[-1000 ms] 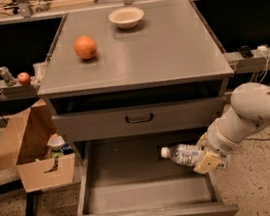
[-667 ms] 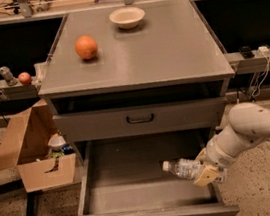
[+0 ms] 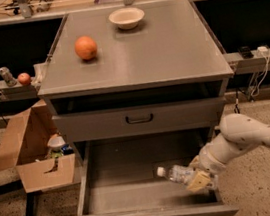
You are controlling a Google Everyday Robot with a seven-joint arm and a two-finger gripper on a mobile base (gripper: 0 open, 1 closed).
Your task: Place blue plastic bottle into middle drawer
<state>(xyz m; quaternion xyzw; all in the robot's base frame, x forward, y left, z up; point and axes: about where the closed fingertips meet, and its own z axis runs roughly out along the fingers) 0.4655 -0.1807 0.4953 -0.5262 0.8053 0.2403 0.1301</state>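
The blue plastic bottle (image 3: 178, 175) is small, clear and crinkled with a white cap pointing left. It lies tilted inside the open middle drawer (image 3: 117, 193), low over its floor at the right. My gripper (image 3: 196, 178) is shut on the bottle's base end, reaching in from the right on a white arm. The drawer is the cabinet's lowest, pulled far out, with a dark handle on its front.
A shut grey drawer (image 3: 139, 119) sits above. On the cabinet top are an orange (image 3: 86, 47) and a white bowl (image 3: 127, 17). An open cardboard box (image 3: 32, 145) stands on the floor at the left. Shelves with cables run behind.
My gripper has carried the bottle down and forward, deeper into the open drawer, closer to its floor.
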